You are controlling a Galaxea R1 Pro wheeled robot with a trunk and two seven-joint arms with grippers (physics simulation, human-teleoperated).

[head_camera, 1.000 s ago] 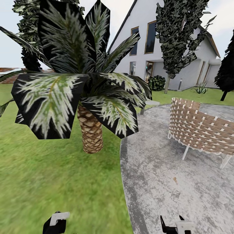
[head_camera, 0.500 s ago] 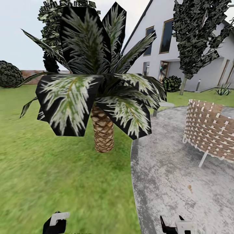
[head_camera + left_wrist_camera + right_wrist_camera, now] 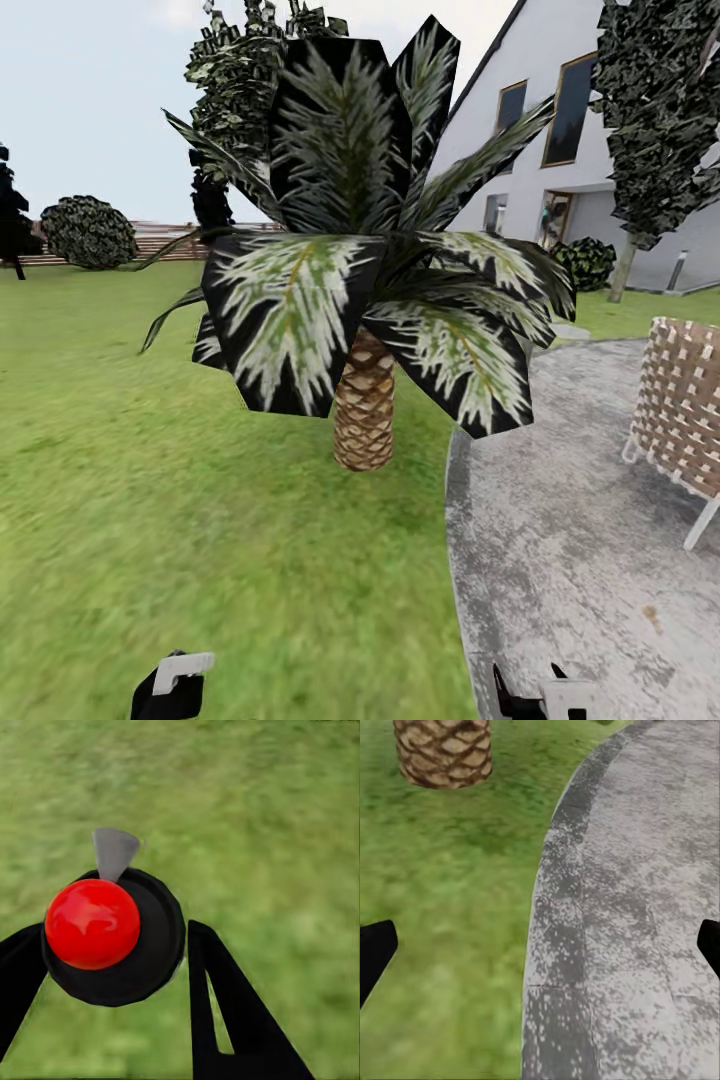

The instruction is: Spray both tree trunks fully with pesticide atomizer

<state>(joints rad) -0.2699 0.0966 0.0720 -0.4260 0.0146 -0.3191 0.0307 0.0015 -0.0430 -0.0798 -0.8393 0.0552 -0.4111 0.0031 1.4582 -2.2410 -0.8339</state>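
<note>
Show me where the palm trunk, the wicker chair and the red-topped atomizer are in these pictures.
palm trunk [image 3: 363,410]: head view, middle of the scaly brown stem.
wicker chair [image 3: 688,400]: head view, woven side panel.
atomizer [image 3: 92,923]: left wrist view, red round top.

Palm fronds [image 3: 350,260] hid much of the white house [image 3: 590,140].
A woven chair [image 3: 685,410] was cut off at the head view's edge; both grippers barely showed at its bottom.
</note>
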